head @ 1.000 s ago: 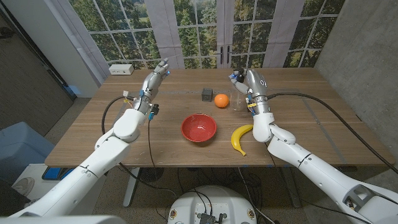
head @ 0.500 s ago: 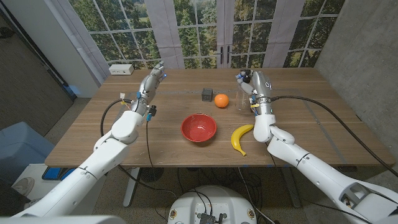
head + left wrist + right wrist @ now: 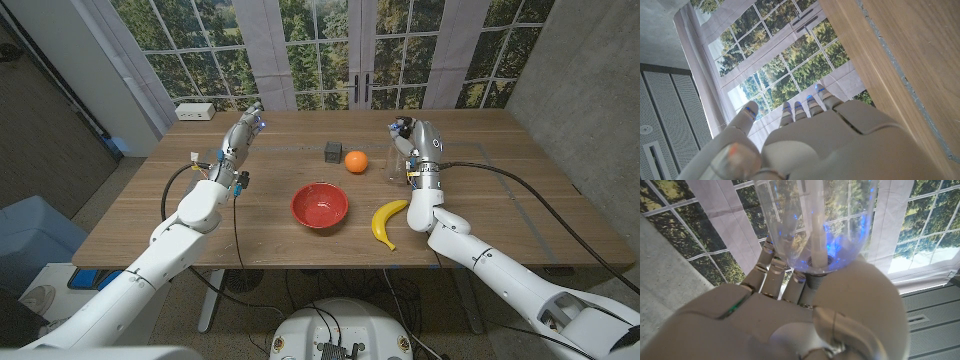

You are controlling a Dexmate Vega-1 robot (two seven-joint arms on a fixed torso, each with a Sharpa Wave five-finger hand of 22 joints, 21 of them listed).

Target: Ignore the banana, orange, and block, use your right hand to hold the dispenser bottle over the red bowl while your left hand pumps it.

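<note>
My right hand (image 3: 411,140) grips the clear dispenser bottle (image 3: 393,167) at the table's back right, beyond the banana. In the right wrist view the bottle (image 3: 815,225) sits against my right hand (image 3: 790,315), with fingers wrapped round its narrow end. Whether it touches the table I cannot tell. The red bowl (image 3: 319,206) stands at the middle front, well to the left of the bottle. My left hand (image 3: 245,128) hovers at the back left with fingers stretched out and nothing in it; the left wrist view shows this hand (image 3: 810,135) beside the table edge (image 3: 890,60).
An orange (image 3: 355,161) and a small grey block (image 3: 332,151) lie behind the bowl, left of the bottle. A banana (image 3: 388,221) lies right of the bowl. A white box (image 3: 195,112) sits at the back left corner. Windows stand behind the table.
My right hand has shifted to the right with the bottle, away from the orange. The left hand has moved slightly down and back toward me.
</note>
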